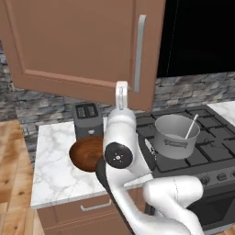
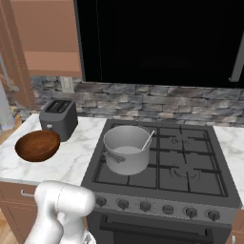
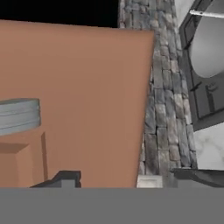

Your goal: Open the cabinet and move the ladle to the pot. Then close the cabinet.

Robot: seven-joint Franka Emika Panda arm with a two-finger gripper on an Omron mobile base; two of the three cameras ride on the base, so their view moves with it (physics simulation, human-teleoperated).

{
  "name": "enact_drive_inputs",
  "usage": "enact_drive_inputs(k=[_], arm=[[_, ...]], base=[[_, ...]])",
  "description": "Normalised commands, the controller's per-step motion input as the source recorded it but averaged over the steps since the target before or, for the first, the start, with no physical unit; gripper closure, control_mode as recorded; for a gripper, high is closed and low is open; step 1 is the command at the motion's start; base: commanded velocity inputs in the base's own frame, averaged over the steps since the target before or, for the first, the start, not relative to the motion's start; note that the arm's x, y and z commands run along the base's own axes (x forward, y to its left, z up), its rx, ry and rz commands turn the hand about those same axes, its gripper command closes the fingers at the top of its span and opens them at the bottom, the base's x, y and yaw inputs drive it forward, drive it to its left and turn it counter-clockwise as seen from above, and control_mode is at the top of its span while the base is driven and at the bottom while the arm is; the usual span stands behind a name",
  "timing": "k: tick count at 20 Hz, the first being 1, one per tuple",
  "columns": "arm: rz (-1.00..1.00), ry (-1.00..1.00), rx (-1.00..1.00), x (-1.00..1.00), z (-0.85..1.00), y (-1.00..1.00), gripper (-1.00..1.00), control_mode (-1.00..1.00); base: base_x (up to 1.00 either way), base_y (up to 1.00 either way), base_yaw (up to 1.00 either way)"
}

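The cabinet door (image 1: 87, 41) stands swung open, its long silver bar handle (image 1: 141, 50) near the free edge. My gripper (image 1: 121, 87) is raised at the door's lower edge, below the handle. In the hand view the brown door (image 3: 78, 96) lies close ahead. The gripper (image 3: 129, 179) is open, its dark fingertips (image 3: 65, 178) wide apart and the door's edge between them, and the handle (image 3: 17, 114) is off to the left. The silver pot (image 1: 176, 137) sits on the stove with the ladle (image 1: 192, 125) leaning inside it. From the right I see the pot (image 2: 126, 151) and ladle (image 2: 148, 139) too.
A dark wooden bowl (image 1: 86, 153) and a black toaster (image 1: 87, 118) stand on the marble counter (image 1: 55, 170) left of the stove (image 1: 206, 151). A stone backsplash (image 2: 157, 102) runs behind. A black opening (image 2: 157, 38) lies above the stove.
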Motion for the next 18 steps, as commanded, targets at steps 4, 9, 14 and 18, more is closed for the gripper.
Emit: enact_drive_inputs(k=[4, 9, 14, 18], arm=[[0.33, -0.1, 0.2, 0.84, 0.07, -0.57, -1.0, -1.0], [0.28, -0.08, 0.19, 0.85, 0.09, -0.49, -1.0, -1.0], [0.17, -0.01, 0.19, 0.92, 0.2, -0.22, -1.0, -1.0], [0.12, 0.0, 0.2, 0.94, 0.3, -0.1, -1.0, -1.0]], base=[[0.0, 0.0, 0.0], [0.0, 0.0, 0.0], [0.0, 0.0, 0.0], [0.0, 0.0, 0.0]])
